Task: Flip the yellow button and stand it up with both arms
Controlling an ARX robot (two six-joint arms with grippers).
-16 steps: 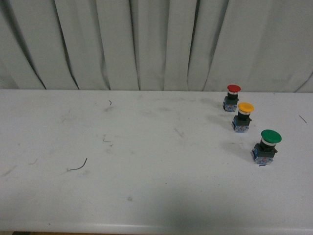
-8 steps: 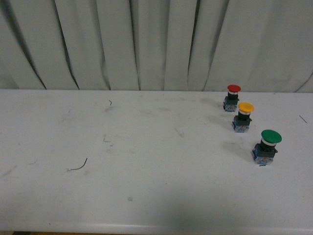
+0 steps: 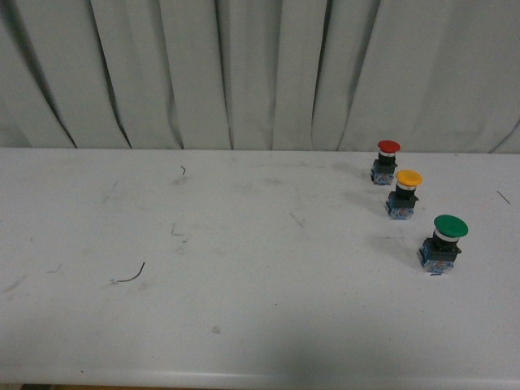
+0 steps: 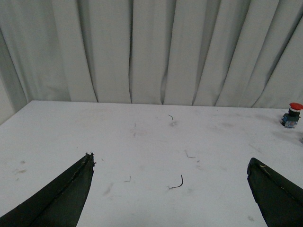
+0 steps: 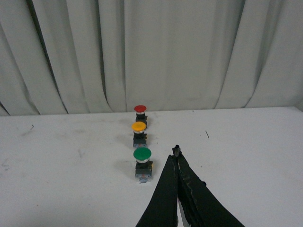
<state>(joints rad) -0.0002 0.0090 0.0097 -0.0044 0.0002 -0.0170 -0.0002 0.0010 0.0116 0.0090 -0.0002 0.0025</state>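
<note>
Nothing is shifting since a second ago: the yellow button (image 3: 405,193) is standing upright on the white table (image 3: 244,325), between the red-capped switch (image 3: 385,162) behind it and the green-capped switch (image 3: 441,243) nearer the camera. The left gripper (image 4: 170,189) is hanging spread wide; the right gripper (image 5: 177,156) is apparently pinched closed, holding nothing.

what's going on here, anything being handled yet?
Nothing is held. Three push-button switches stand upright, cap up, in a line on the white table: red button farthest, yellow button in the middle, green button nearest. The left gripper is wide open over bare table; the right gripper is shut, near the green one.
</note>
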